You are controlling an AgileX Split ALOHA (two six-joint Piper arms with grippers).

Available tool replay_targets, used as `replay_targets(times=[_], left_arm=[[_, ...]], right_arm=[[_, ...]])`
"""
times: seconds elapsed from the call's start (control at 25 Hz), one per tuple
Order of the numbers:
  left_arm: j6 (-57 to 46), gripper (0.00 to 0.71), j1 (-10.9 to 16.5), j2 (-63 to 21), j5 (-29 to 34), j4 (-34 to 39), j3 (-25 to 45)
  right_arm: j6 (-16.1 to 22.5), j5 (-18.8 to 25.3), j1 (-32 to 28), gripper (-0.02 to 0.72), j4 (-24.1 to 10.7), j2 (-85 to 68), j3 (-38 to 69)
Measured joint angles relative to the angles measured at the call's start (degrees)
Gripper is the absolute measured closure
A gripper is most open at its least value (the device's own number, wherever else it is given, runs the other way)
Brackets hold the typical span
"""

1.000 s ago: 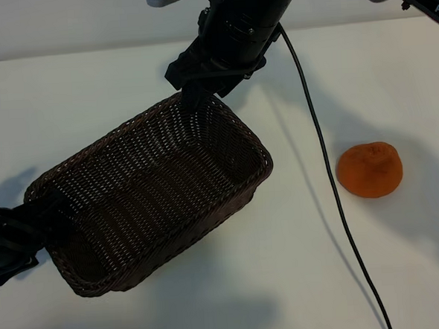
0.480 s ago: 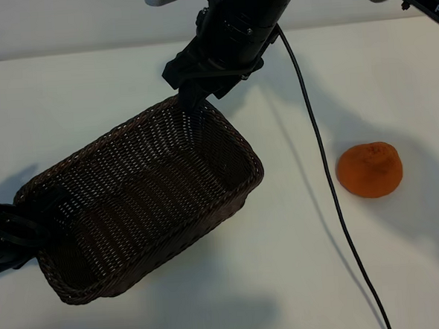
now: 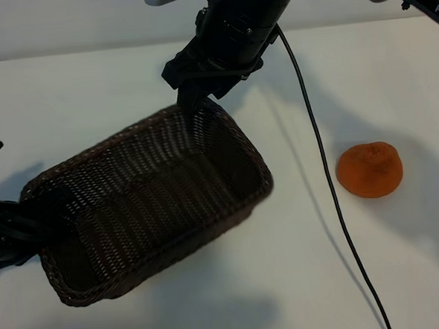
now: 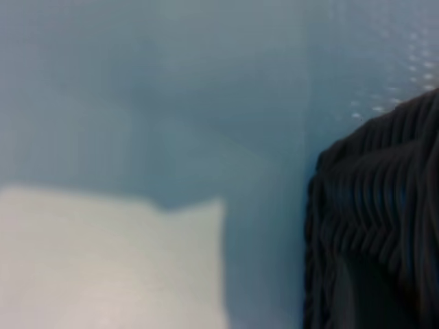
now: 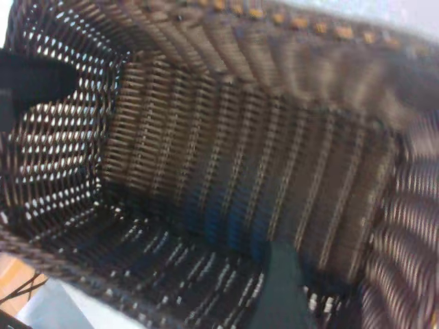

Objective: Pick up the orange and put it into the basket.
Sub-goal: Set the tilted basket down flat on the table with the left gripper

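Left gripper (image 3: 29, 221) on basket (image 3: 205, 180) rim, orange (image 3: 369, 170) well apart

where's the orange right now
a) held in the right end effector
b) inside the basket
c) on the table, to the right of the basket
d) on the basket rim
c: in the exterior view the orange lies on the white table, apart from the basket and to its right, with nothing holding it.
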Motion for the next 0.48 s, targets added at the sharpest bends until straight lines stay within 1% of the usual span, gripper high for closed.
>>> replay_targets(times=[0.2,0.32,0.48], left_arm=[[12.03,0.559,0.0,-0.4,4.58,-7.32,-3.12],[15.52,0.559,0.0,-0.58,7.51,-8.78,-5.49],[18.72,0.559,0.0,-0.63,11.52,-8.79,-8.25]], right_arm=[[0.0,0.0,0.0,0.183,0.0,0.0,0.0],[0.0,0.0,0.0,0.183,0.0,0.0,0.0],[0.0,0.0,0.0,0.183,0.02,0.0,0.0]])
